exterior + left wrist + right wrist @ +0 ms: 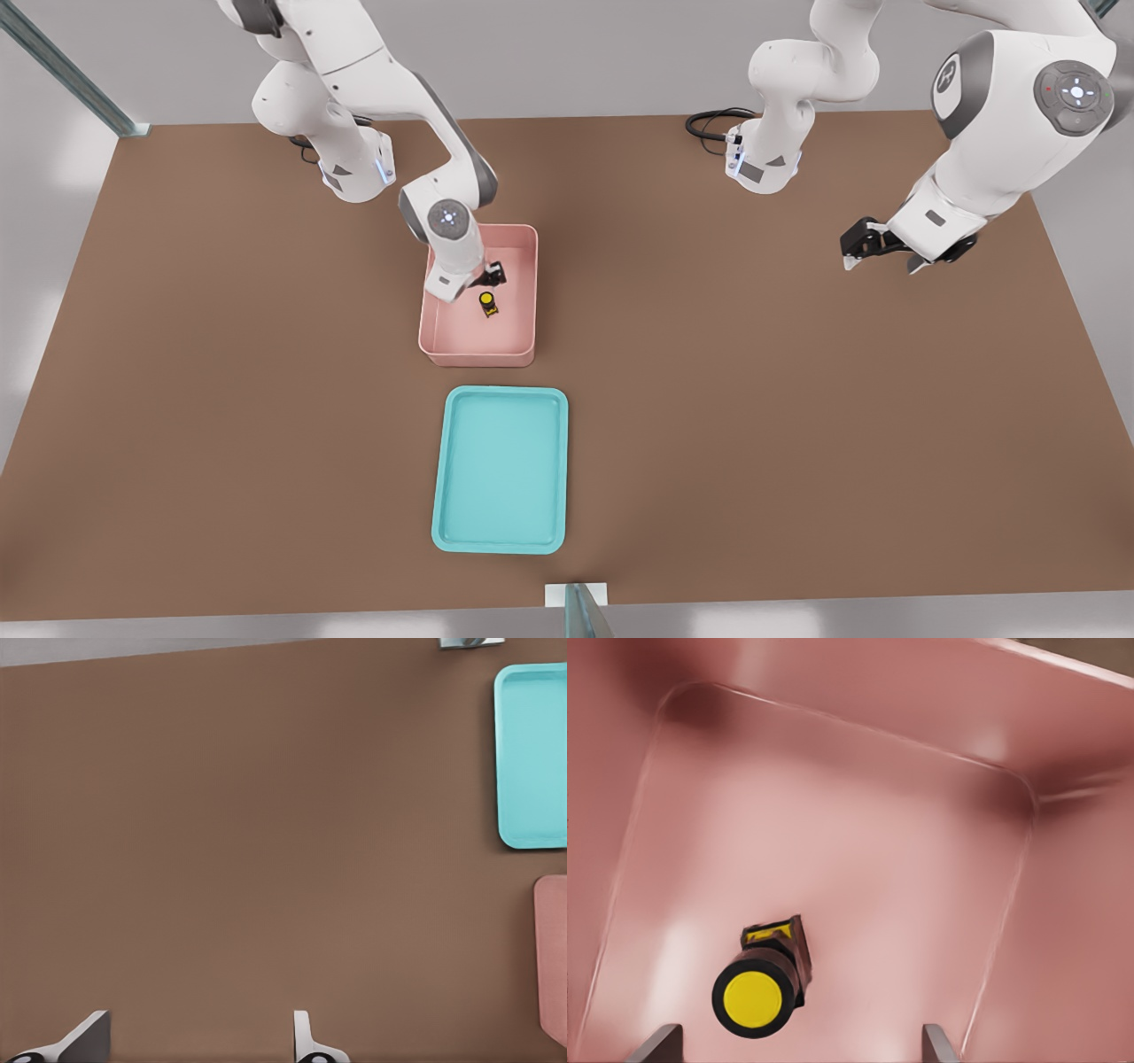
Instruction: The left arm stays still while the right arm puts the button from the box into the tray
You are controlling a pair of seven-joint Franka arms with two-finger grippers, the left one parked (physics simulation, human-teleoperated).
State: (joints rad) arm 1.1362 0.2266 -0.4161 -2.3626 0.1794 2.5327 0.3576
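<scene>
- While the pincer [493,276] is hanging inside the box [523,341] with its fingers [656,1047] spread apart and nothing between them, the button [488,303] is sitting on the box floor just beside it, on the side facing the tray [501,542].
- Seen from the right wrist, the button [760,985] is lying nearer one finger than the other, so a closing pincer is likely pushing it sideways rather than pinching it squarely.
- Being tiny and round-capped, the button is probably prone to tipping or rolling out of a loose grip.
- Surrounding it, the box's tall walls [1076,904] are standing in the way; a low carry toward the tray is risking a knock against the near wall.
- Beyond the box, the tray is lying flat on the brown bench [797,399], close to the box, with a narrow strip of bench between.
</scene>
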